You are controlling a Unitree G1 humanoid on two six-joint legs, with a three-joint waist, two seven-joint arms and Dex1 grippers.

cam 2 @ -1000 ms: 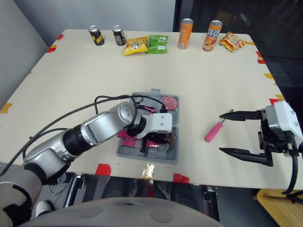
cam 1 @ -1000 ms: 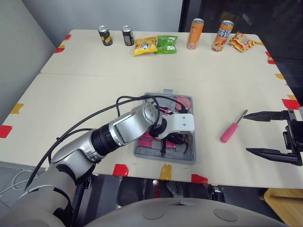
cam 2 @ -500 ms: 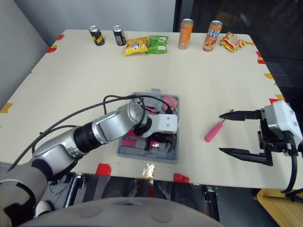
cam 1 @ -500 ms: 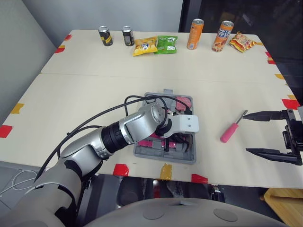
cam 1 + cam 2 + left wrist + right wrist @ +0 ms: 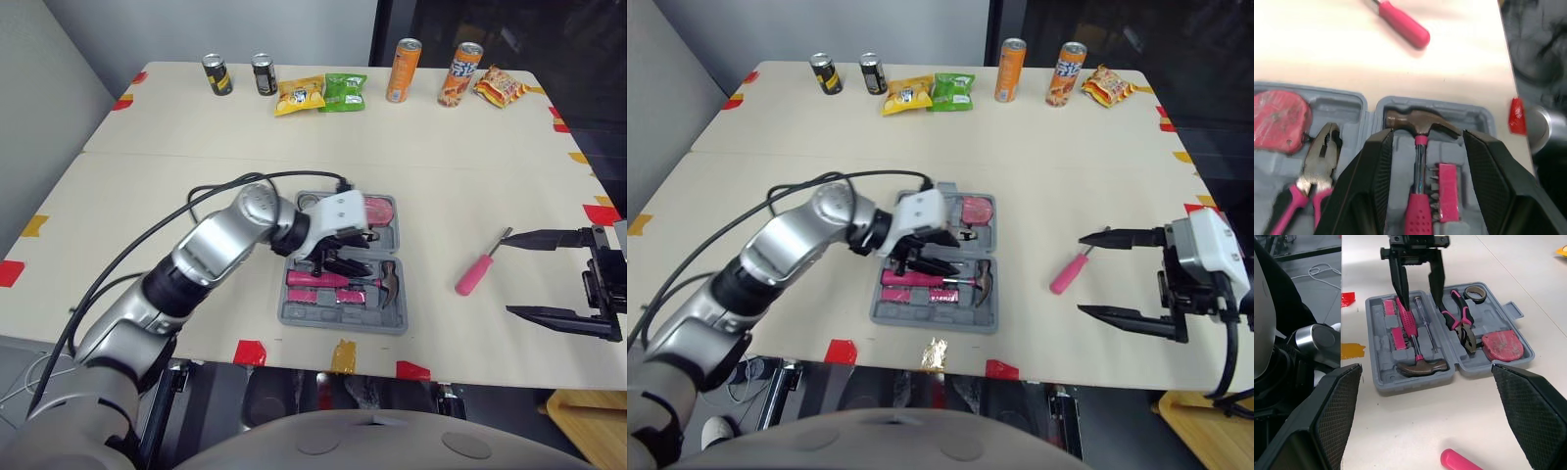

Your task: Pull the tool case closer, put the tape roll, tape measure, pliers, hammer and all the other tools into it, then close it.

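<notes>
Your left gripper (image 5: 1426, 135) is spread wide and empty, straddling the pink-handled hammer (image 5: 384, 281) in the grey tool case (image 5: 294, 315), which lies open at frame centre. Your right gripper (image 5: 511, 274) gapes empty at the right edge. The pink screwdriver (image 5: 475, 274) lies outside the case, right of centre.

Left gripper (image 5: 1427, 133), jaws apart, over the hammer (image 5: 1420, 123) in the tool case (image 5: 1478, 115) beside pliers (image 5: 1320, 164) and tape measure (image 5: 1277, 115).

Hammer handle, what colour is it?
The hammer handle is pink, clearest in the left wrist view.
</notes>
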